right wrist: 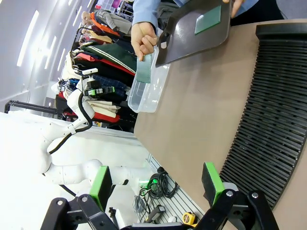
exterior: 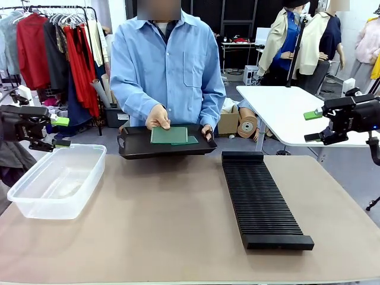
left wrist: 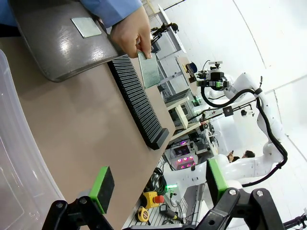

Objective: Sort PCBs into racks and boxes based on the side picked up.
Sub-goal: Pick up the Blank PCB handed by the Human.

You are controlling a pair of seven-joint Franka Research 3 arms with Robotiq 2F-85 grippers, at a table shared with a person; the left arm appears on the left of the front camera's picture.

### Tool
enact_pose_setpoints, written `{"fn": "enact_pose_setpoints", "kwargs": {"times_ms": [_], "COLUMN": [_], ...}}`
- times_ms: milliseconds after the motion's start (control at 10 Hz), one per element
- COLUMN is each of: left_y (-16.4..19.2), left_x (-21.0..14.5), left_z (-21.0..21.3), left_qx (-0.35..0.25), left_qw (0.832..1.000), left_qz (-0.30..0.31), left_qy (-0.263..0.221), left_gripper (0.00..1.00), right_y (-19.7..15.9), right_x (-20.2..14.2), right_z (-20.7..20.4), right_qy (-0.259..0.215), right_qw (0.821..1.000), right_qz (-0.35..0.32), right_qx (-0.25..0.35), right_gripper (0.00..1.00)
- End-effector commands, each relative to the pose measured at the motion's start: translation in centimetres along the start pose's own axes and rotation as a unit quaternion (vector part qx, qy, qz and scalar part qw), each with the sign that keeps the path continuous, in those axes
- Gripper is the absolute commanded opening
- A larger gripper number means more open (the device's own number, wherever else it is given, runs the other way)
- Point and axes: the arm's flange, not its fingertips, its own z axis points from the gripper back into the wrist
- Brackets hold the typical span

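- While the person's hand (exterior: 159,117) pinches one PCB (exterior: 169,135) by an edge and tips it up off the tray (exterior: 133,148), a second PCB (exterior: 191,141) lies flat on that tray, partly behind the first.
- Both claws hang above the desk (exterior: 166,225) with nothing in them. The left claw (exterior: 60,132) is near the far side of the box (exterior: 89,178), jaws wide. The right claw (exterior: 313,126) is off to the right of the far end of the rack (exterior: 261,202), jaws also wide.
- The board looks thin, stiff and light, so weight should be no trouble. Lying flat it gives little to bite on, and on a smooth tray it would likely slide before it lifts.
- Best hold, as I judge it: at a free edge, one pad on each face, well away from the person's fingers. Hanging from the hand as the wrist views show it, its lower edge and outer side edge are open.
- The faces look smooth, so a shallow pinch may let it swivel. Take a deeper bite near the middle of an edge.
- It is probably fragile at the corners and in bending, so close gently and do not twist against the hand's grip.
- For the rack the board must enter a slot edge-first, so the claw should leave the leading edge free. For the box, laying it flat will do.
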Motion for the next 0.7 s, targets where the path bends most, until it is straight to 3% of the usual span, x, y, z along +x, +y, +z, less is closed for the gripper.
{"fn": "enact_pose_setpoints", "kwargs": {"times_ms": [0, 600], "left_y": [0.0, 0.0], "left_x": [0.0, 0.0], "left_z": [0.1, 0.1], "left_qx": [0.000, 0.000], "left_qw": [1.000, 1.000], "left_qz": [0.001, 0.001], "left_qy": [-0.001, -0.001], "left_gripper": [1.00, 1.00], "right_y": [0.2, -1.0], "right_x": [0.0, 0.5], "right_z": [0.1, -1.5], "right_qy": [0.001, 0.002], "right_qw": [1.000, 1.000], "right_qz": [0.003, -0.005], "right_qx": [-0.001, 0.001], "right_gripper": [1.00, 1.00]}}
